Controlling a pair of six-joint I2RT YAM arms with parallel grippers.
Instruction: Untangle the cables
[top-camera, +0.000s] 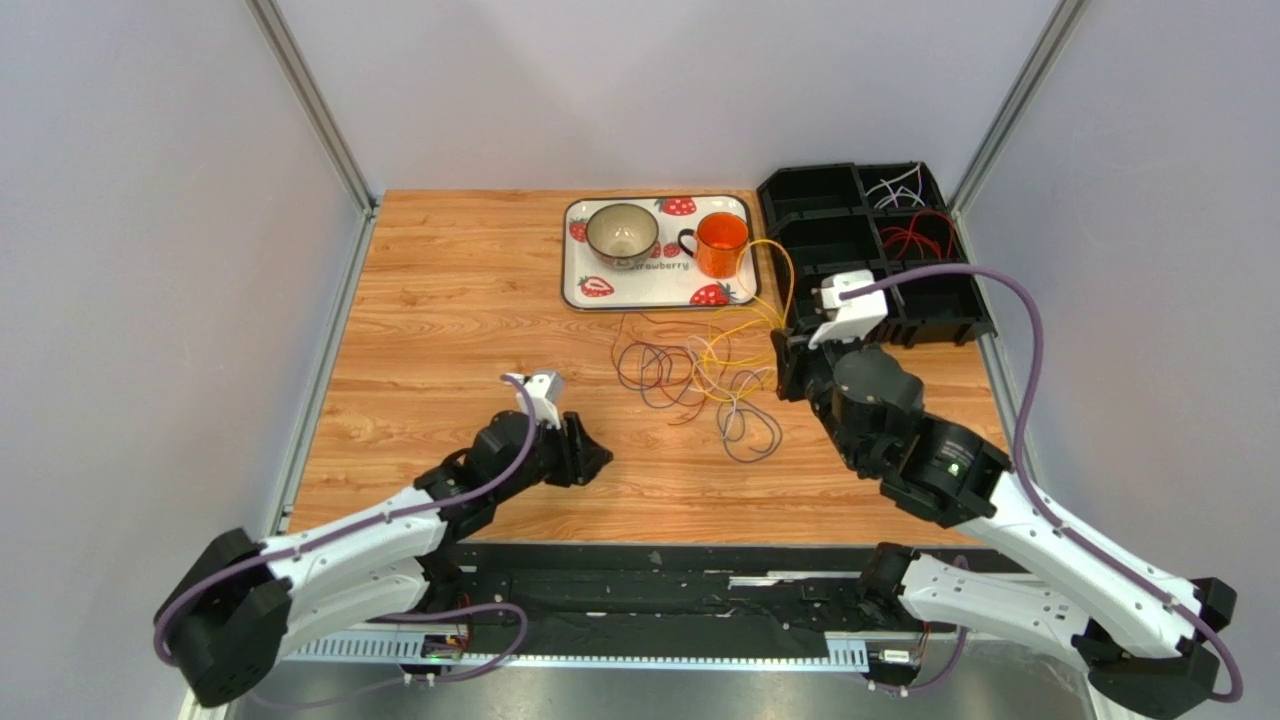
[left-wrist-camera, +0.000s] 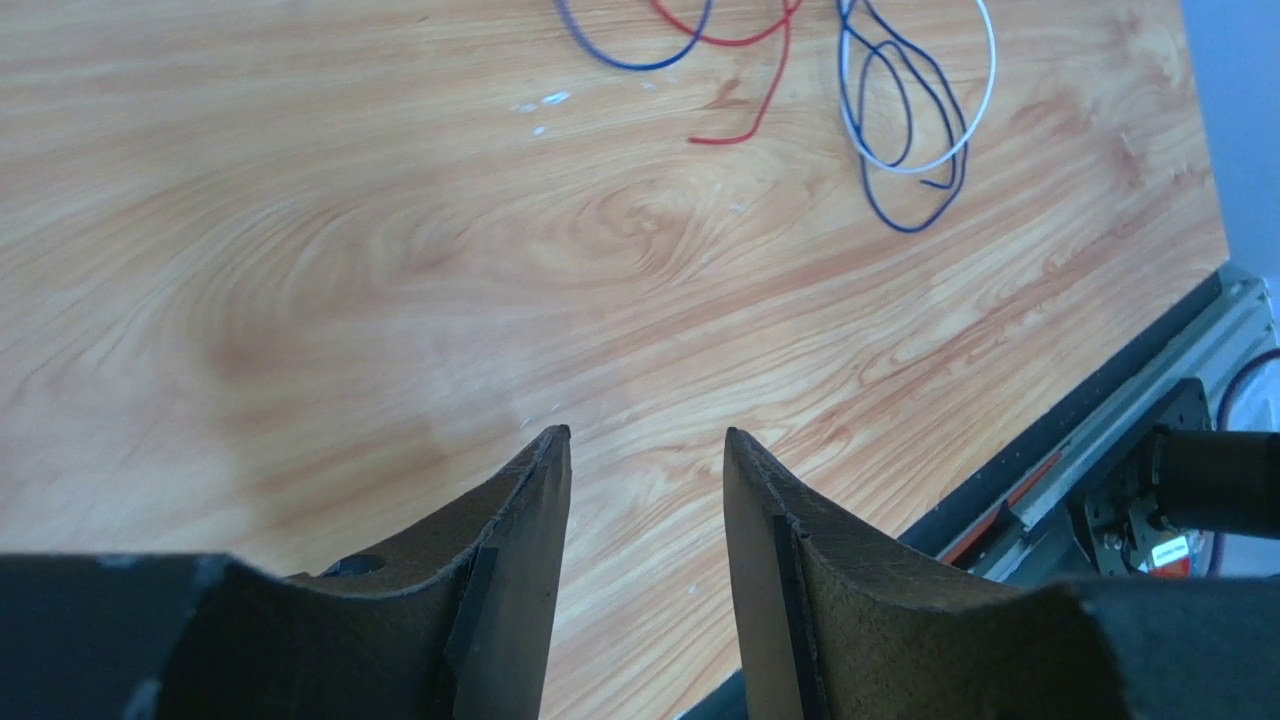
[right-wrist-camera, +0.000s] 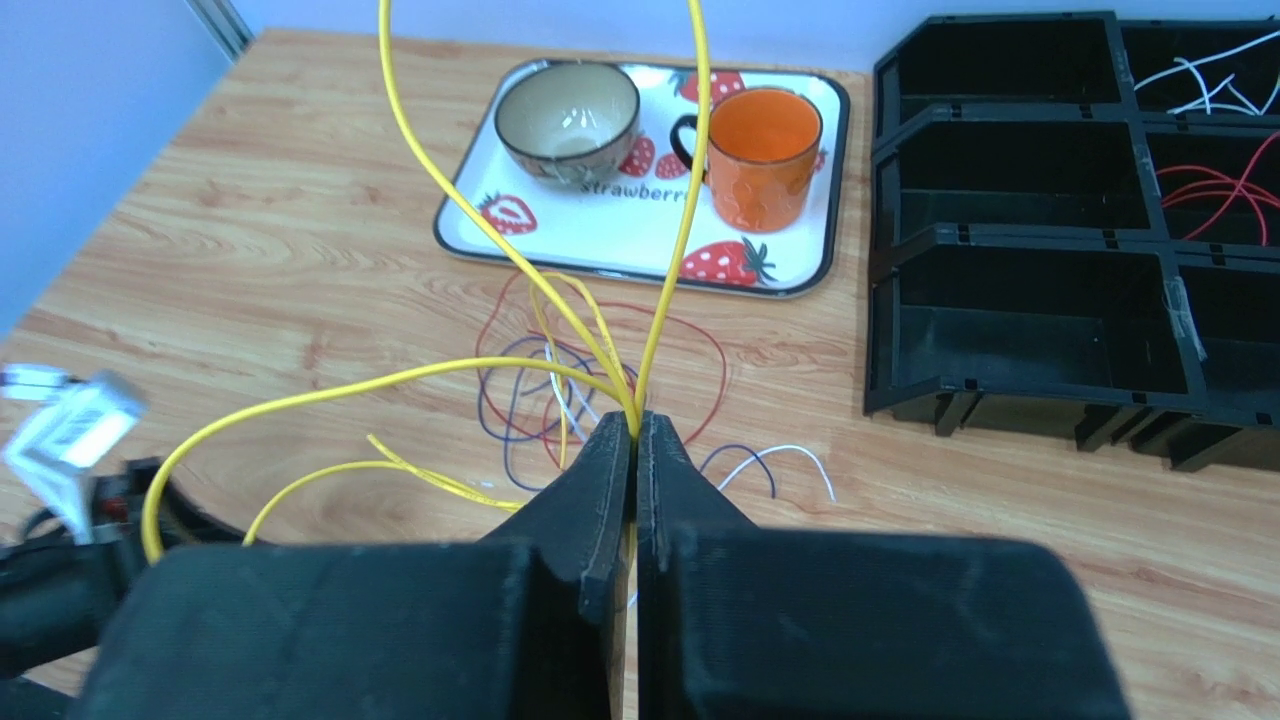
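The left gripper (left-wrist-camera: 646, 443) hovers low over bare wood of the table (top-camera: 436, 300), near its front edge. Its fingers are spread with nothing between them. The cables (top-camera: 703, 387) lie well apart from it, ahead and off to its right.

The right gripper (right-wrist-camera: 633, 432) has its fingers pressed together on a bunch of yellow cables (right-wrist-camera: 394, 375). These fan out from the pinch: some loop low to the left, and two strands rise out of the top of the wrist view.

Just beyond those fingertips, the other cables lie on the wood in a loose tangle of overlapping red, blue, purple and white loops.

Farther back stands a strawberry-printed tray (top-camera: 654, 288) carrying a bowl (top-camera: 621, 230) and an orange mug (top-camera: 723, 240). To its right is a black divided bin (top-camera: 819, 192). White cables (top-camera: 897, 188) lie in its far-right compartment, and red cables (top-camera: 920, 237) lie in the compartment just nearer.
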